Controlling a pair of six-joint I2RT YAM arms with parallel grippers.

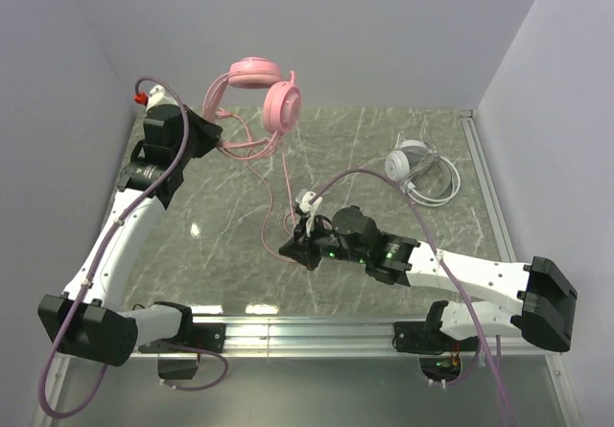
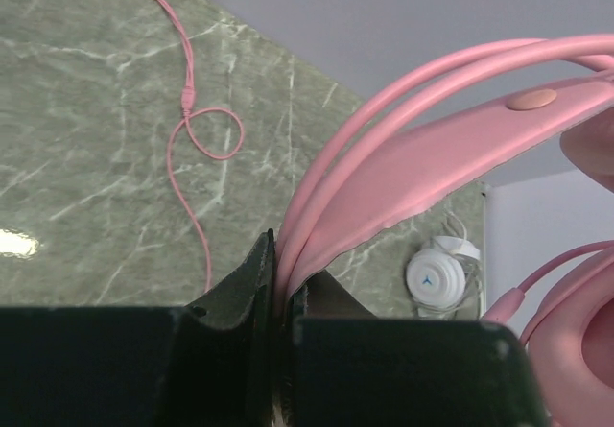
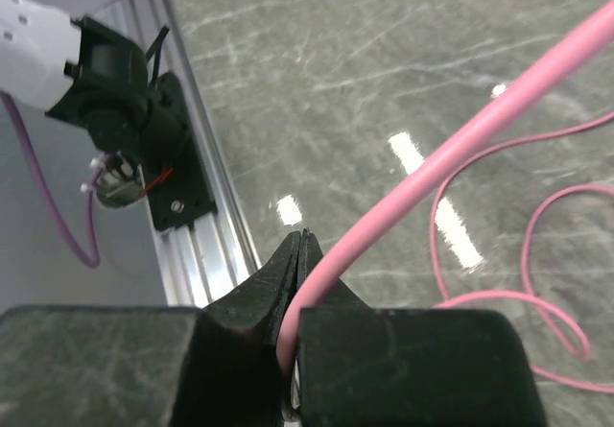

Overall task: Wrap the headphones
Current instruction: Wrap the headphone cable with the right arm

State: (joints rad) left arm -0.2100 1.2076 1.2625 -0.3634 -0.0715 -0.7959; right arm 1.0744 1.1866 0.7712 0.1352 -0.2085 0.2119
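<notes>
Pinches the headband of the pink headphones (image 2: 432,149) between the nearly closed jaws of the left gripper (image 2: 283,273), holding the headset raised above the far left of the marble table (image 1: 384,139). Clamps the pink cord (image 3: 432,187) in the fully closed right gripper (image 3: 299,264) over the table's middle, with the cord running on toward the headset and slack loops lying on the surface below. Shows the white-grey headphones (image 1: 411,163) lying at the far right, thin cord (image 1: 443,185) coiled beside them, well apart from both grippers.
</notes>
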